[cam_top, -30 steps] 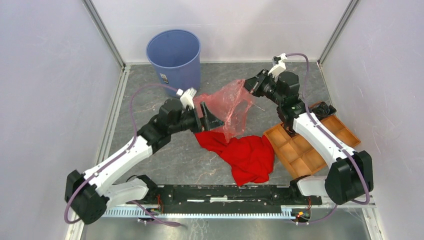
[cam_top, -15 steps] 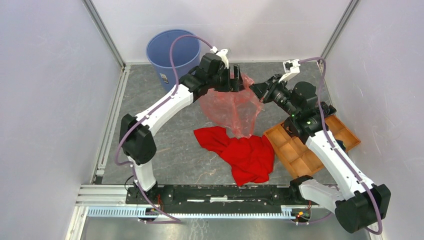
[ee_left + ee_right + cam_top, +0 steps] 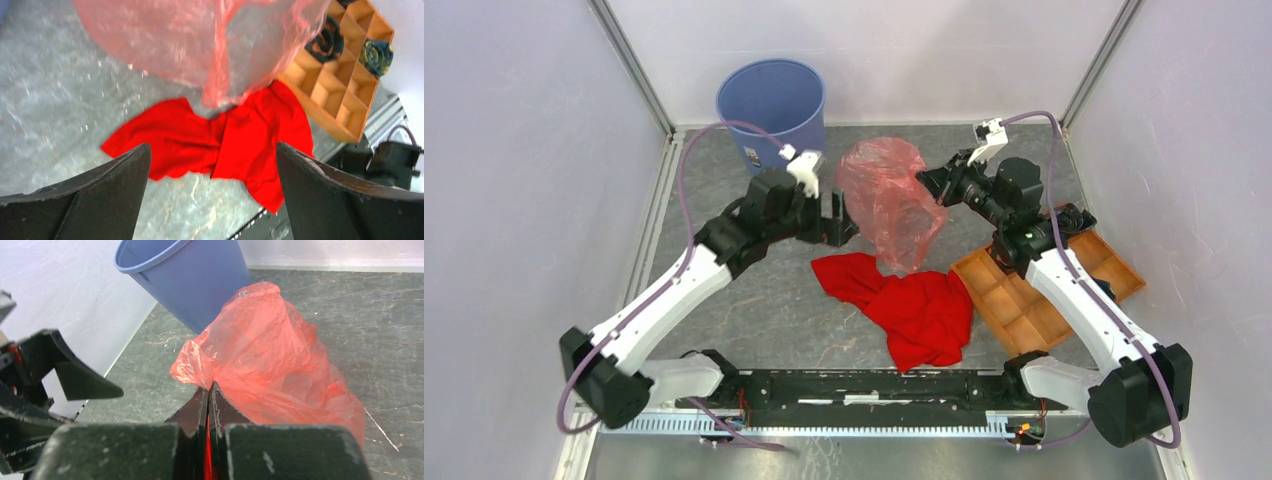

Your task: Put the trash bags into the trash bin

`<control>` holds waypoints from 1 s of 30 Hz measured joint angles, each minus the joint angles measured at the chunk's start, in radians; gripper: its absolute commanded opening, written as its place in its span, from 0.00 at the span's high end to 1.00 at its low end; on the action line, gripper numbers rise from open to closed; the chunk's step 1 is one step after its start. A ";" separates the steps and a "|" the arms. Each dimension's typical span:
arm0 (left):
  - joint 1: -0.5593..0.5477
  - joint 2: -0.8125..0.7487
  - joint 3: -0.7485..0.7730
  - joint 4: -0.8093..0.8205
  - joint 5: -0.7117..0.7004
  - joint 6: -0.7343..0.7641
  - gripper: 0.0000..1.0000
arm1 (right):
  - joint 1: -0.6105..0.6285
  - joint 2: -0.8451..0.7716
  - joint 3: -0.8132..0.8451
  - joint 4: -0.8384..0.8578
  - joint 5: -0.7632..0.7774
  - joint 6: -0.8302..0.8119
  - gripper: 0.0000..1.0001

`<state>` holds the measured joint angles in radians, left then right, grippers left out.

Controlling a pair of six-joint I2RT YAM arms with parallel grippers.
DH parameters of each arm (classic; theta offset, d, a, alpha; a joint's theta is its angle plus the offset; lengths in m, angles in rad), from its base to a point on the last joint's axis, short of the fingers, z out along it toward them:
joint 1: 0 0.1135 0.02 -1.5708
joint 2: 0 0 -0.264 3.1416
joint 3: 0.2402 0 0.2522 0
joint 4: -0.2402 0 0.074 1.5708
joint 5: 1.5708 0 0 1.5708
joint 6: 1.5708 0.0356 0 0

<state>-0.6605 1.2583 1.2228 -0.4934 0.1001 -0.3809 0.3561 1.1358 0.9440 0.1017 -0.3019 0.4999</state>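
one, the right tool, pinches the trash bag; left tool gapes wide, empty.

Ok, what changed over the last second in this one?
The left gripper swung up to the top edge of the trash bag beside the right gripper, then drew back toward the near left; it now stands open beside the bag, holding nothing. The bag has billowed fuller. The right gripper stayed shut on the bag; the trash bin, red cloth and tray have not moved.

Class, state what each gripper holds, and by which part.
Right gripper pinches the trash bag by a fold at its side; left gripper is open, holding nothing.
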 measured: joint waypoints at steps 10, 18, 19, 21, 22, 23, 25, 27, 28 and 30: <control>-0.002 -0.110 -0.460 0.334 0.147 -0.224 0.02 | 0.000 0.031 0.000 0.025 -0.039 0.031 1.00; -0.036 0.207 -0.442 0.586 0.111 -0.309 0.22 | 0.000 0.030 0.000 0.040 -0.062 0.056 1.00; -0.035 0.238 -0.433 0.605 0.107 -0.314 0.26 | 0.000 0.029 0.000 0.040 -0.062 0.057 1.00; -0.035 0.301 -0.420 0.649 0.099 -0.326 0.32 | 0.000 0.024 0.000 0.039 -0.061 0.057 1.00; -0.035 0.329 -0.413 0.664 0.093 -0.329 0.36 | 0.000 0.019 -0.002 0.039 -0.061 0.057 1.00; -0.035 0.352 -0.406 0.674 0.092 -0.331 0.40 | 0.000 0.014 -0.004 0.039 -0.061 0.058 1.00; -0.035 0.396 -0.393 0.691 0.090 -0.338 0.52 | 0.000 -0.002 -0.016 0.040 -0.061 0.060 1.00; -0.035 0.419 -0.390 0.701 0.085 -0.345 0.65 | 0.000 -0.017 -0.032 0.039 -0.060 0.060 1.00; -0.035 0.425 -0.390 0.702 0.083 -0.349 0.73 | 0.000 -0.023 -0.040 0.039 -0.060 0.060 1.00; -0.035 0.428 -0.390 0.703 0.065 -0.358 0.87 | 0.000 -0.039 -0.071 0.039 -0.056 0.059 1.00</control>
<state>-0.6960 1.6859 0.8326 0.2100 0.1650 -0.7387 0.3557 1.0969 0.8730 0.1402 -0.3584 0.5587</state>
